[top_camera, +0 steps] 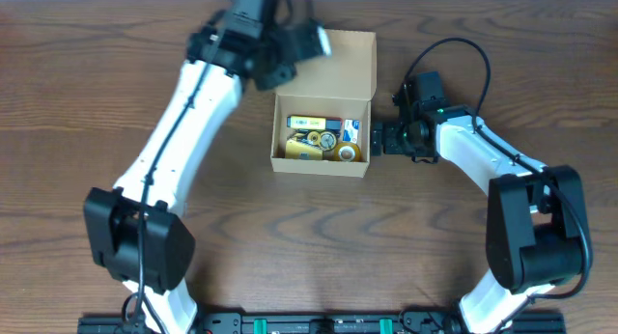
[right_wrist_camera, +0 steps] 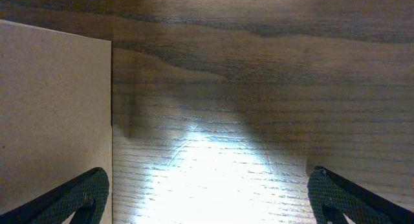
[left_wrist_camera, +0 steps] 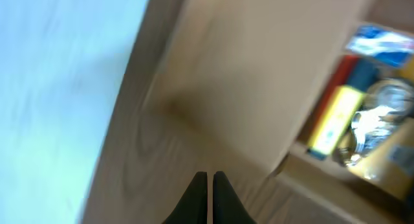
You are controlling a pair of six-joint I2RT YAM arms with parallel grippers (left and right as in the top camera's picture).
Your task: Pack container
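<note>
The small rectangular cardboard box (top_camera: 319, 166) is plain tan-brown, with no pattern on its lid or walls. Inside it are a yellow bar with a blue end (left_wrist_camera: 330, 123), a red strip (left_wrist_camera: 343, 68) beside that, and a blue-and-white packet (left_wrist_camera: 381, 43) on the right. The wooden table (top_camera: 338, 237) is dark brown with wavy grain. The 2 arms, the left arm (top_camera: 188, 112) and the right arm (top_camera: 483, 151), are white with black joints. The left gripper (left_wrist_camera: 210, 188) is black. The right gripper (right_wrist_camera: 207, 204) has black fingers (right_wrist_camera: 74, 198) with a fine cross-hatch.
</note>
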